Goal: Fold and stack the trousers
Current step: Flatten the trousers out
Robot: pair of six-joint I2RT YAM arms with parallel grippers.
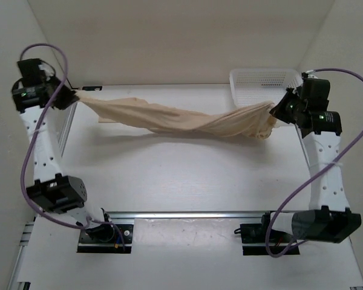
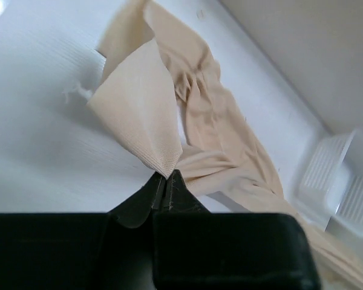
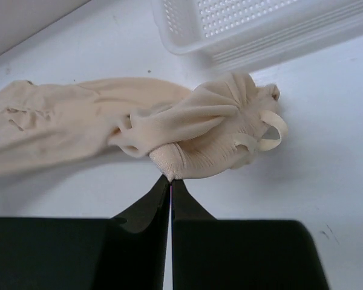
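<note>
The beige trousers (image 1: 175, 121) hang stretched and twisted between my two grippers, above the white table across its far half. My left gripper (image 1: 74, 96) at the far left is shut on one ribbed corner of the trousers (image 2: 145, 115); its jaws (image 2: 167, 176) pinch the cloth at their tips. My right gripper (image 1: 275, 112) at the far right is shut on the bunched ribbed band of the trousers (image 3: 193, 130), pinched at the tips (image 3: 170, 180). A loose loop of the band sticks out to the right.
A white mesh basket (image 1: 263, 84) stands at the far right of the table, just behind the right gripper; it also shows in the right wrist view (image 3: 260, 27) and the left wrist view (image 2: 336, 181). Walls enclose the table at the back and sides.
</note>
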